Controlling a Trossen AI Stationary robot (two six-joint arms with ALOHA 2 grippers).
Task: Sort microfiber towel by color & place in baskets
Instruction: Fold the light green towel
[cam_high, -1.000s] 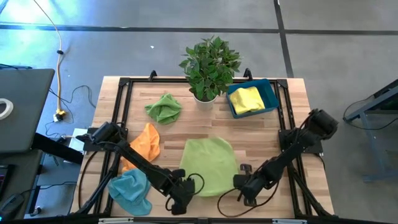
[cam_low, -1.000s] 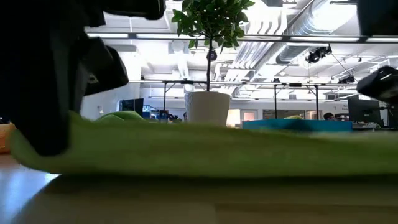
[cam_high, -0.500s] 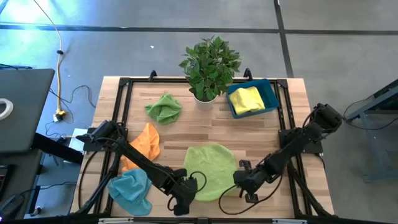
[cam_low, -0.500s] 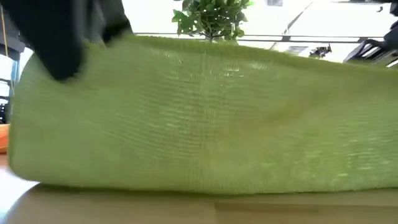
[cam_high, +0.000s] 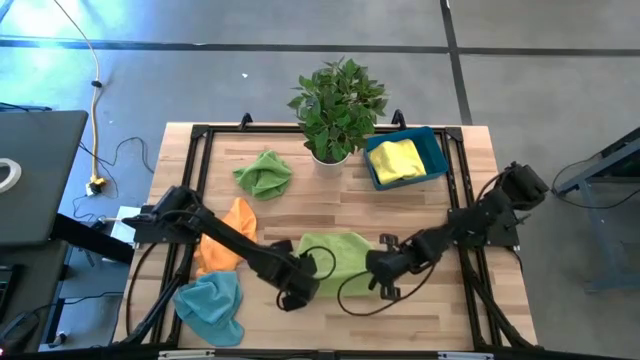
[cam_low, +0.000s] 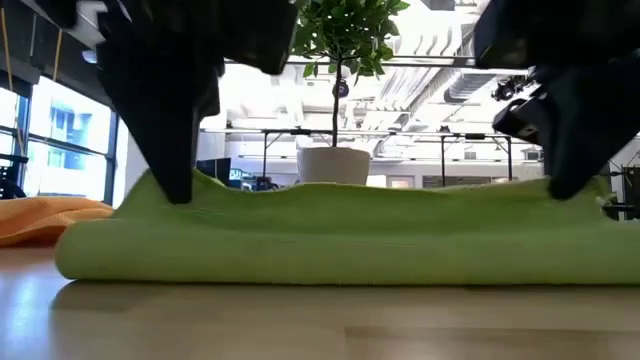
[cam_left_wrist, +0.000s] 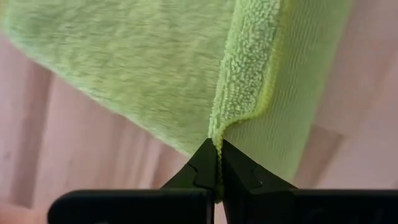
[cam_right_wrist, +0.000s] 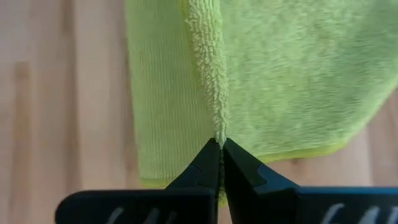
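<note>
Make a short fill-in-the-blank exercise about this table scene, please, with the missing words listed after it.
1. Both pincers, the left pincer and the right pincer, are shut on the light ____ towel.
2. The yellow towel lies inside the blue ____.
3. The potted plant stands in a ____ pot.
4. The orange towel lies on the ____ arm's side.

Missing words: green; basket; white; left

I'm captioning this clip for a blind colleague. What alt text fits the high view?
Seen from above, the left gripper and right gripper each pinch an end of a light green towel folded on a wooden table. Orange, blue and dark green towels lie to the left; a potted plant and a blue basket holding a yellow towel sit at the back.
</note>
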